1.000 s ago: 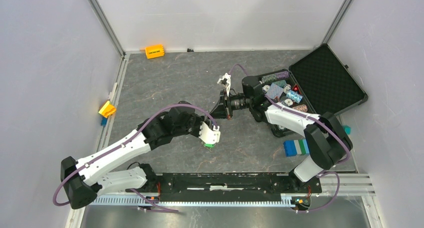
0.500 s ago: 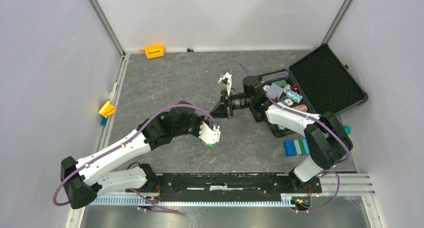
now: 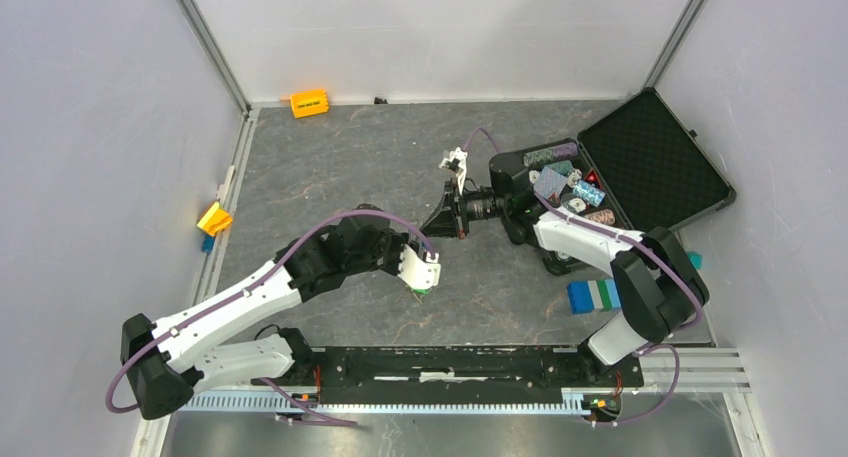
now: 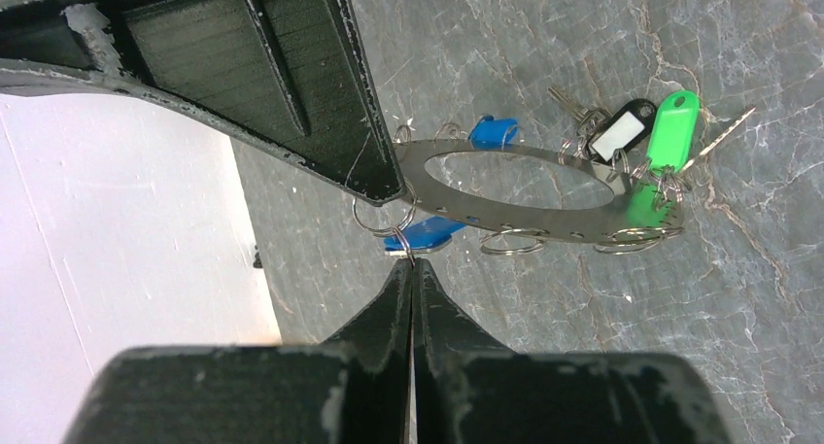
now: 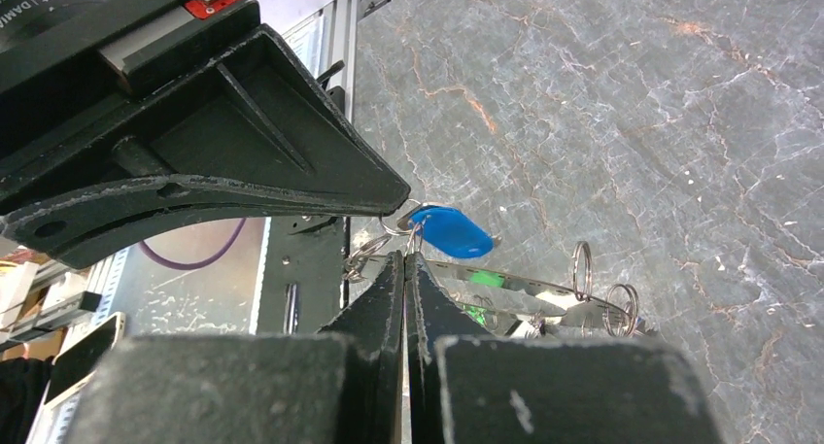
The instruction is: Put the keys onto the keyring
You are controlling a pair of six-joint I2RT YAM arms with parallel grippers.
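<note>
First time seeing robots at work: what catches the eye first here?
The silvery keyring, hung with tagged keys, is pinched at its edge by the right gripper, the left gripper on a blue-tagged key. Far right, an open black case holds colourful chips.

I am counting one keyring [image 4: 544,214] just beyond my left pincer [image 4: 412,265], and around it I am seeing one blue-tagged key [image 4: 425,233] right at my fingertips, a second blue tag [image 4: 494,131] farther out, and one black tag [image 4: 622,133] and one green tag [image 4: 672,123] farthest from me.
</note>
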